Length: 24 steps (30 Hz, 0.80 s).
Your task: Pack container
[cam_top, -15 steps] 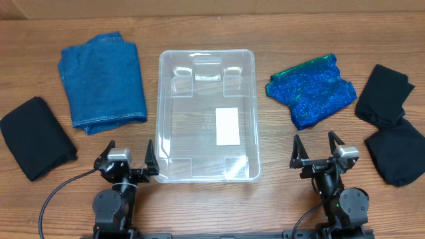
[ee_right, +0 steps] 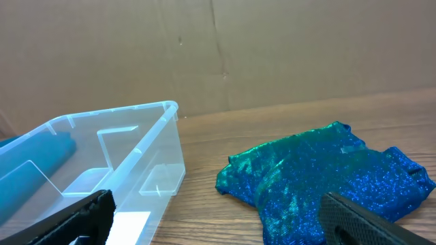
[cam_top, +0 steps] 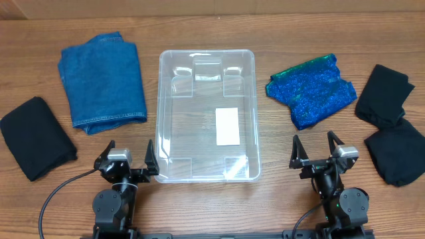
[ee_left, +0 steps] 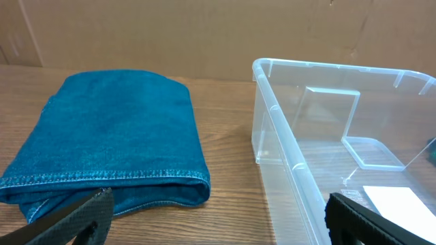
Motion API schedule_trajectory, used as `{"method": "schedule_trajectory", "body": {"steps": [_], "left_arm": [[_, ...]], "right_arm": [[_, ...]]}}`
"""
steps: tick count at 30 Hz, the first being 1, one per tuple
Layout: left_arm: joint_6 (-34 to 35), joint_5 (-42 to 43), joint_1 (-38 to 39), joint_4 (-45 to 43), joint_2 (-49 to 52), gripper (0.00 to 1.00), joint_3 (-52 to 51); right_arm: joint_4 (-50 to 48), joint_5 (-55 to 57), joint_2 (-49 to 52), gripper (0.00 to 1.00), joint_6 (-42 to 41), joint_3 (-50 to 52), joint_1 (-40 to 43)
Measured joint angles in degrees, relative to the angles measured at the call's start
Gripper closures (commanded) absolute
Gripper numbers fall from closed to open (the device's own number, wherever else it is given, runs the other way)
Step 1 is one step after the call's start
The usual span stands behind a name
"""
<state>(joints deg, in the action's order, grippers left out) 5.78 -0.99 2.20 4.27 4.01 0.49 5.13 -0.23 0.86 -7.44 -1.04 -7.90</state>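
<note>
The clear plastic container stands empty in the table's middle, a white label on its bottom; it also shows in the left wrist view and the right wrist view. A folded blue denim cloth lies left of it, seen close in the left wrist view. A sparkly blue-green cloth lies to its right, also in the right wrist view. My left gripper is open and empty at the container's near left corner. My right gripper is open and empty near the front edge.
A black cloth lies at the far left. Two black cloths lie at the far right, one further back and one nearer. A cardboard wall stands behind the table.
</note>
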Motion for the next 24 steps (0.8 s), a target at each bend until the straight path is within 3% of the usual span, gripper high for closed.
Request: {"method": "schedule_trajectory", "body": {"steps": [24], "left_arm": [[0.00,0.00,0.00,0.02,0.00,0.00,0.00]], "right_arm": [[0.02,0.02,0.42,0.00,-1.16,0.00,0.00]]}}
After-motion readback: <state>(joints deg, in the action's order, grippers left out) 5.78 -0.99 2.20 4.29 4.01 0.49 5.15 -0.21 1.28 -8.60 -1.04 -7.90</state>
